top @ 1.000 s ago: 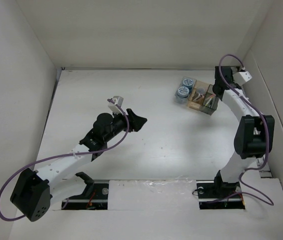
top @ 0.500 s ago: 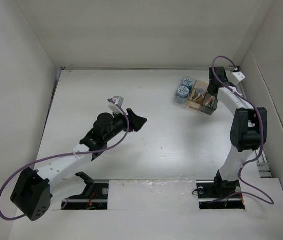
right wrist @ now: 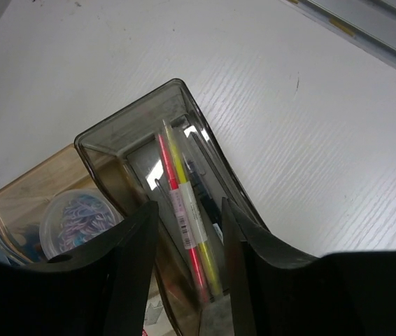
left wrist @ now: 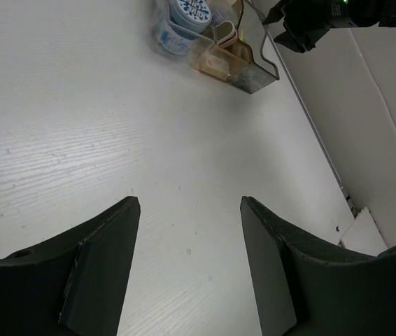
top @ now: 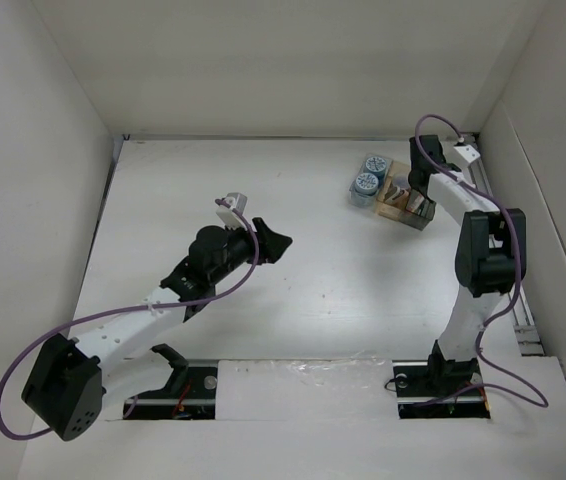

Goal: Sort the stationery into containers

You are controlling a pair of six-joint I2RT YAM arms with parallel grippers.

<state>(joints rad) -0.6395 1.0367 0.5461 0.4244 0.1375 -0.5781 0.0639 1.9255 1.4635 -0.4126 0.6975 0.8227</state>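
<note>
The containers [top: 395, 192] are joined small boxes at the far right of the table. Two blue cylinders [top: 369, 173] stand in the clear left boxes. My right gripper [top: 419, 180] hangs open over the smoky dark box [right wrist: 124, 136], its fingers [right wrist: 254, 259] on either side of a banded pink and yellow pen pair [right wrist: 187, 210] that leans inside, with a dark pen beside it. Neither finger touches the pens. My left gripper [top: 271, 243] is open and empty above bare table at mid-left, far from the containers [left wrist: 236, 59].
The tan box [right wrist: 23, 199] holds a clear round tub of coloured clips [right wrist: 79, 224]. White walls close in the table on the left, back and right. A metal rail [right wrist: 366, 28] runs along the right wall.
My right gripper has moved down, and slightly left and toward the front, at the containers. The left arm has not moved.
</note>
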